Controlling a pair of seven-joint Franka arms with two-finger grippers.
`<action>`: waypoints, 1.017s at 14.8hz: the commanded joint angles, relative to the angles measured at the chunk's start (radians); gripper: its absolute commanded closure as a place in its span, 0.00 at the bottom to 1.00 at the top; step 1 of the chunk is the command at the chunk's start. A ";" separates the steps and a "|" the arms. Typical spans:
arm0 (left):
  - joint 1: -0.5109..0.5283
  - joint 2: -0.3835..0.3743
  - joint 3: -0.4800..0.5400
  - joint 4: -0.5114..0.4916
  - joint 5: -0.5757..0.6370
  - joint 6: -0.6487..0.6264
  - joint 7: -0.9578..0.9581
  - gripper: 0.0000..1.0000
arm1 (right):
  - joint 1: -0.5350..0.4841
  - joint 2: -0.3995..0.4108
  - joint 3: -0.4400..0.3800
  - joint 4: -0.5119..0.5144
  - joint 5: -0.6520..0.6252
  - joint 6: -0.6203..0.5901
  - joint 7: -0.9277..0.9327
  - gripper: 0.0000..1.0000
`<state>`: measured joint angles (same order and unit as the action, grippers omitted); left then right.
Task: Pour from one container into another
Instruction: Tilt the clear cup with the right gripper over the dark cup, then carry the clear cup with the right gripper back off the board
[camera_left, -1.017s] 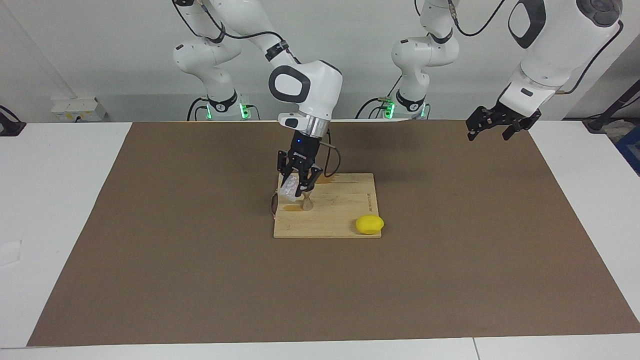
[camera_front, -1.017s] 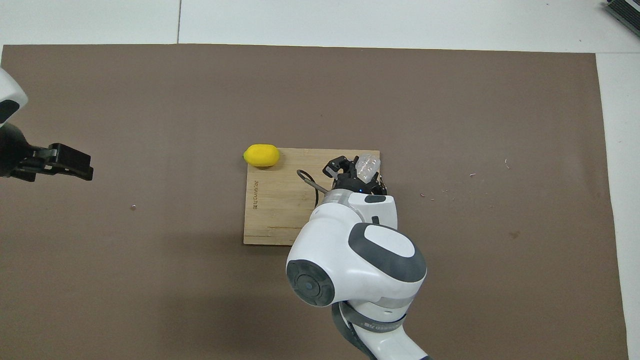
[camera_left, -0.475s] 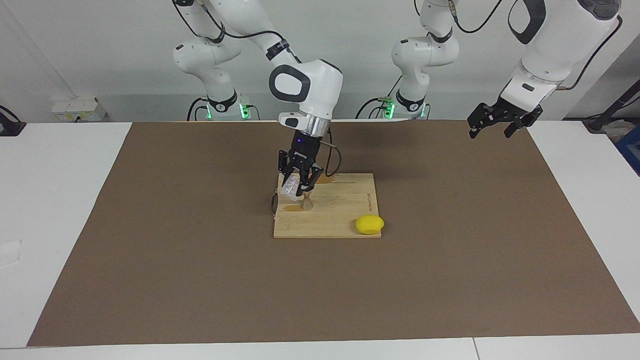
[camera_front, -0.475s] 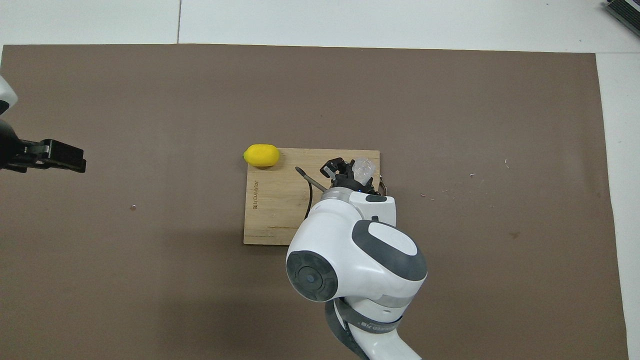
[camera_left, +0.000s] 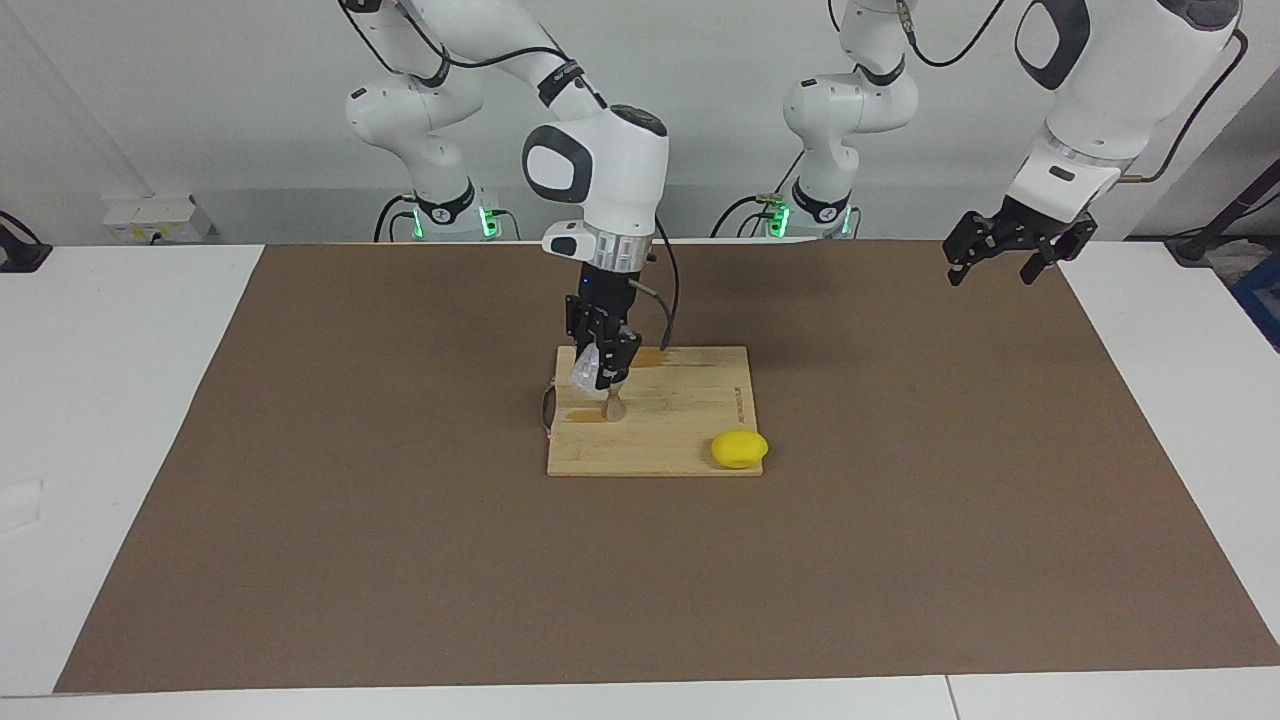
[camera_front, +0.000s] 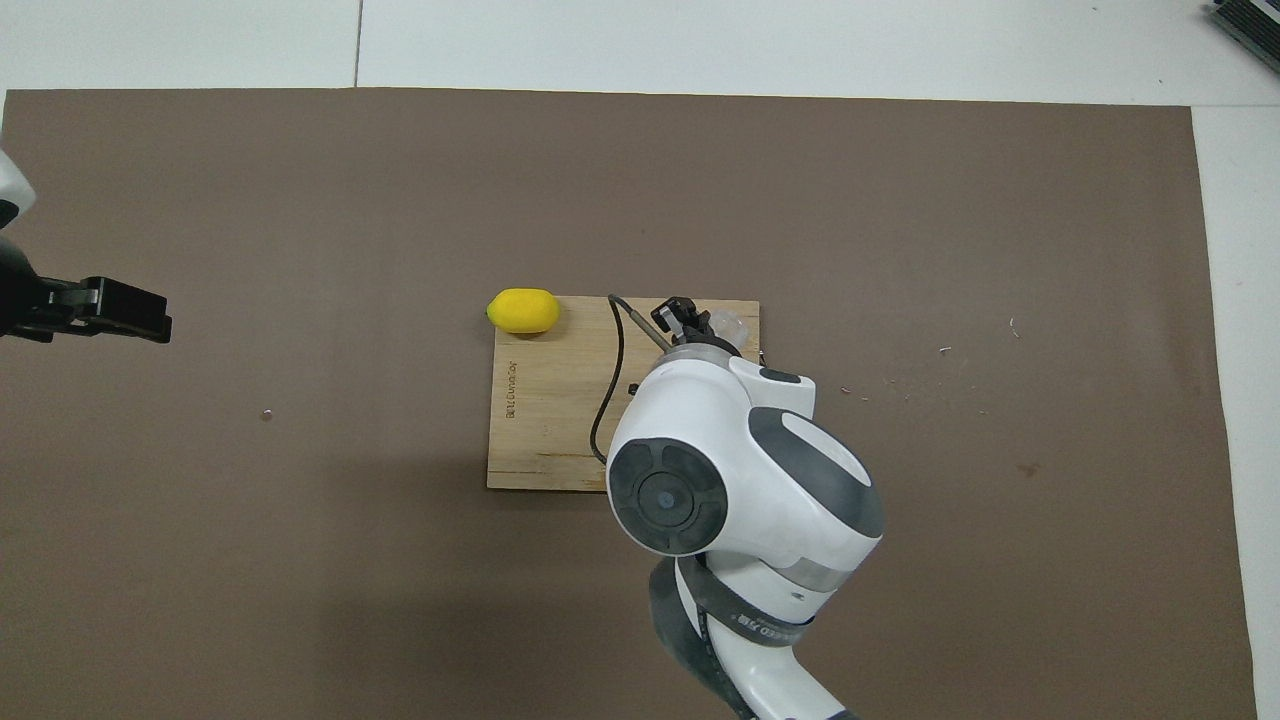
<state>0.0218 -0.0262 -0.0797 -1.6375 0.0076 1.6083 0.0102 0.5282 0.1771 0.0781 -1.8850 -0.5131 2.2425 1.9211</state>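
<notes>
The clear ribbed cup (camera_left: 585, 374), tilted, is pinched in the right end effector (camera_left: 603, 365) over the metal jigger (camera_left: 614, 406) on the cutting board (camera_left: 690, 420); the left end effector (camera_left: 1008, 246) hangs spread.

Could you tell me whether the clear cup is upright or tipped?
Tipped: the clear cup, held in the right end effector, slants over the jigger.

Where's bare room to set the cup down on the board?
Free: board between jigger and lemon, and the strip nearest the robots. Crowded: the right-arm-end edge, where the right pincer holds the clear cup over the jigger.
</notes>
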 joint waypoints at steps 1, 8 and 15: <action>0.009 -0.023 -0.005 -0.031 0.015 0.024 0.011 0.00 | -0.034 -0.007 0.008 0.000 0.097 0.019 0.024 1.00; 0.009 -0.023 -0.005 -0.031 0.015 0.025 0.008 0.00 | -0.157 0.012 0.006 -0.019 0.492 0.060 -0.037 1.00; 0.007 -0.021 -0.005 -0.031 0.015 0.028 0.005 0.00 | -0.339 0.018 0.006 -0.143 0.853 0.059 -0.261 1.00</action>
<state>0.0218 -0.0262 -0.0797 -1.6409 0.0077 1.6150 0.0102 0.2350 0.2046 0.0712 -1.9686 0.2600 2.2770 1.7433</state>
